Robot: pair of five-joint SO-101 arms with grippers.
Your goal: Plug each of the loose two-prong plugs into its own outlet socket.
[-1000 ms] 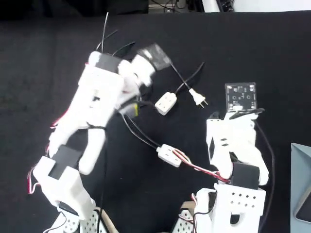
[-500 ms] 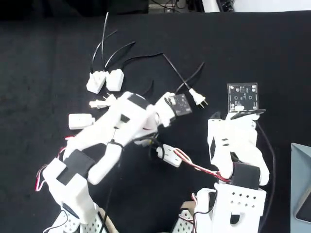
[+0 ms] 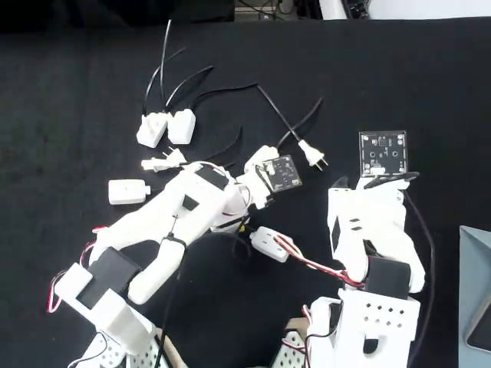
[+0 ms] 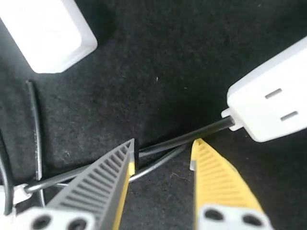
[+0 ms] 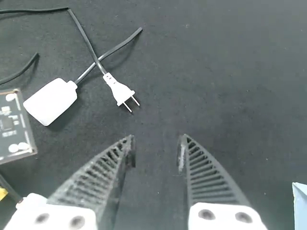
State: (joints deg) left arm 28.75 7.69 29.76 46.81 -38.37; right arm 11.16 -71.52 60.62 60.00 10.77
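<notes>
Between the grey finger [image 4: 108, 184] and the yellow finger [image 4: 218, 184] of the left gripper [image 4: 164, 143], which stand apart and clamp nothing, a black cord [image 4: 192, 136] crosses the dark table [image 4: 158, 62]. One fingertip is on each side of the cord, and I cannot tell whether either touches it. The cord runs into a white outlet socket [image 4: 271, 103] just beyond the yellow finger, with its two slots facing up. Another white block [image 4: 48, 33] lies farther off on the grey finger's side. From above, the left arm [image 3: 176, 218] stretches across to the middle of the table, and the slotted socket lies just beside its wrist. The right gripper [image 5: 156, 141] is also spread and holds nothing, well above bare cloth. Ahead of its tips lies a white two-prong plug [image 5: 119, 92] on a black lead, unplugged, with its prongs pointing back toward that gripper. A second socket [image 5: 50, 101] lies near the plug. Well apart, on the far left of the table, two white cord ends [image 3: 152, 129] lie side by side and touching. Below them are what looks like a loose white plug [image 3: 163, 162] and a small white box [image 3: 127, 191].
</notes>
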